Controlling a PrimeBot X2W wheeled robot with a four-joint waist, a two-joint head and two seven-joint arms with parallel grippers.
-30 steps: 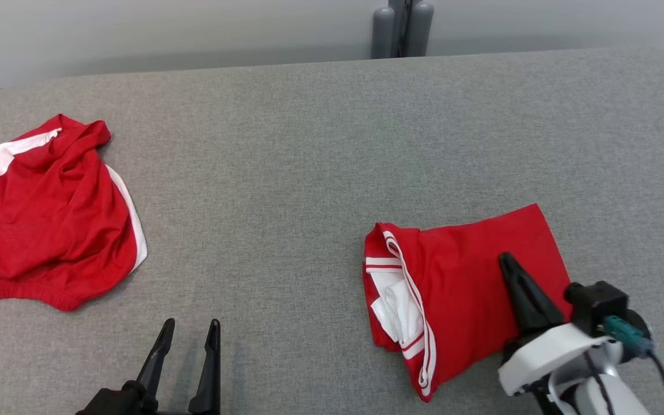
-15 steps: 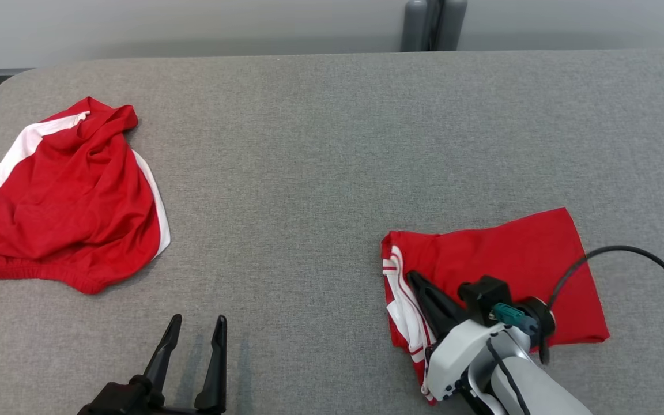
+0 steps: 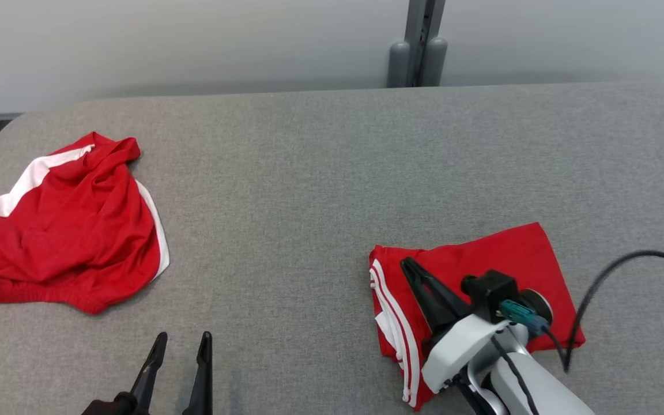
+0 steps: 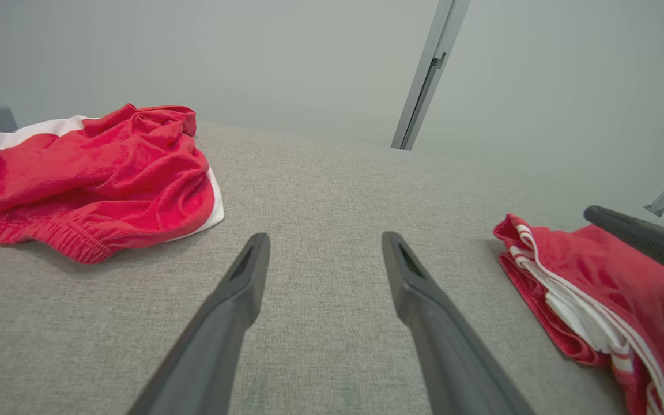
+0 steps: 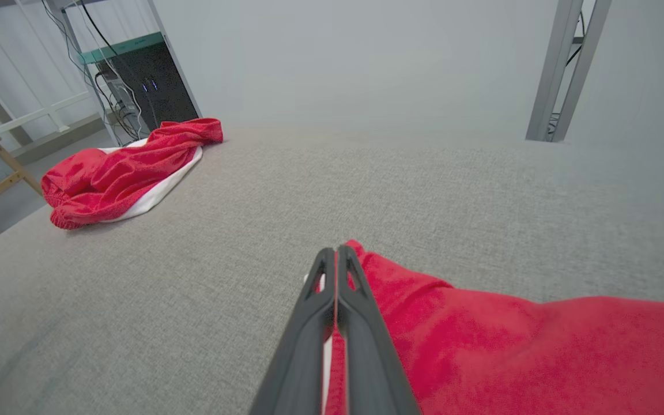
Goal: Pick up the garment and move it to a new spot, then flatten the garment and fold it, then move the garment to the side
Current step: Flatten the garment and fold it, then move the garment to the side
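Your right gripper [image 3: 411, 268] is clenched on nothing, lying over the folded red shorts [image 3: 510, 253] at the right of the grey table [image 3: 309, 190]; your left gripper [image 3: 184, 346] stands released, between them and the crumpled red shorts [image 3: 67, 230]

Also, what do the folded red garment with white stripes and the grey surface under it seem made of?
Folded red garment with white stripes: probably soft knit sports fabric, matt; it creases softly and looks slightly fuzzy up close. Grey surface: apparently woven cloth, matt, with a fine speckled weave; what lies beneath cannot be told.
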